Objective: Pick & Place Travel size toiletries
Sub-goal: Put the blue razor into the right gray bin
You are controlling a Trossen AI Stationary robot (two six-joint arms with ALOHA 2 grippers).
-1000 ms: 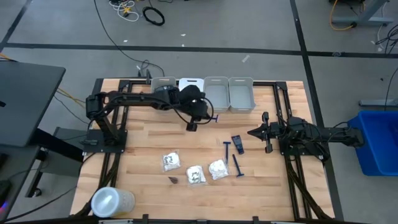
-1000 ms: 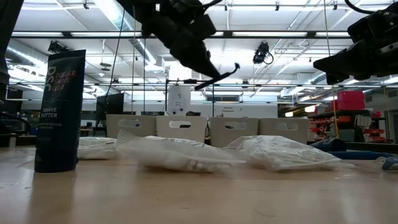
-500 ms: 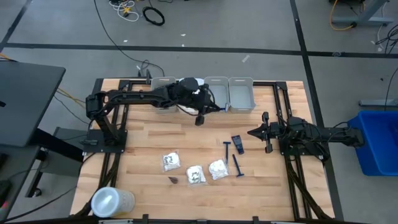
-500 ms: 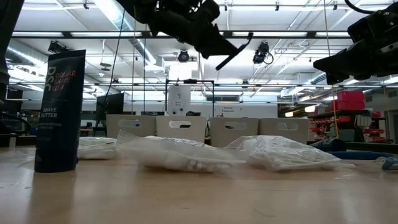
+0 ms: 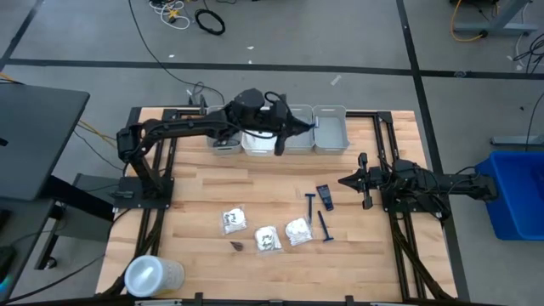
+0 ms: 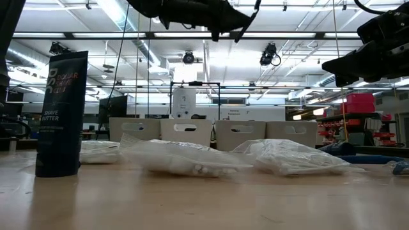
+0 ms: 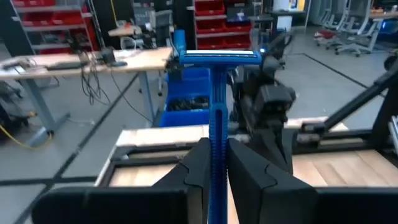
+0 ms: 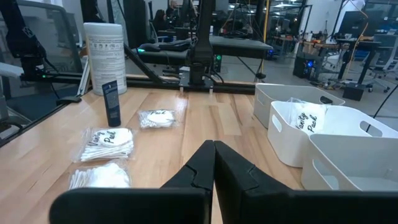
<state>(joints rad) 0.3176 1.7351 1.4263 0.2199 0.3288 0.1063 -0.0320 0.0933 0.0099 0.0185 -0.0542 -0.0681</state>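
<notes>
My left gripper [image 5: 293, 130] hovers high over the row of bins [image 5: 330, 136] at the far edge, shut on a blue T-shaped razor [image 7: 217, 93]. In the low view the gripper [image 6: 227, 16] is at the picture's top. On the table lie two more blue razors [image 5: 323, 225], a dark case [image 5: 324, 195], three white packets [image 5: 268, 238] and a small dark item [image 5: 237, 246]. My right gripper [image 5: 344, 181] waits shut above the table's right side. My left gripper pinches the razor's handle [image 7: 216, 158] between its two fingers [image 7: 198, 169], which lie along the handle. The razor is lifted clear. Its head [image 7: 221, 57] sticks out past the fingertips, crosswise, toward the table's right.
Several grey and white bins stand in a row at the far edge; one holds a white packet [image 8: 305, 119]. A dark tube [image 6: 61, 115] stands by the packets on the table, and a white canister [image 5: 153, 276] near the near left corner. Bare wood lies between the bins and the items.
My left gripper has risen and moved toward the far edge and a little right, from in front of the bins to above them, carrying the razor. It has turned, so the razor now points up and to the right.
</notes>
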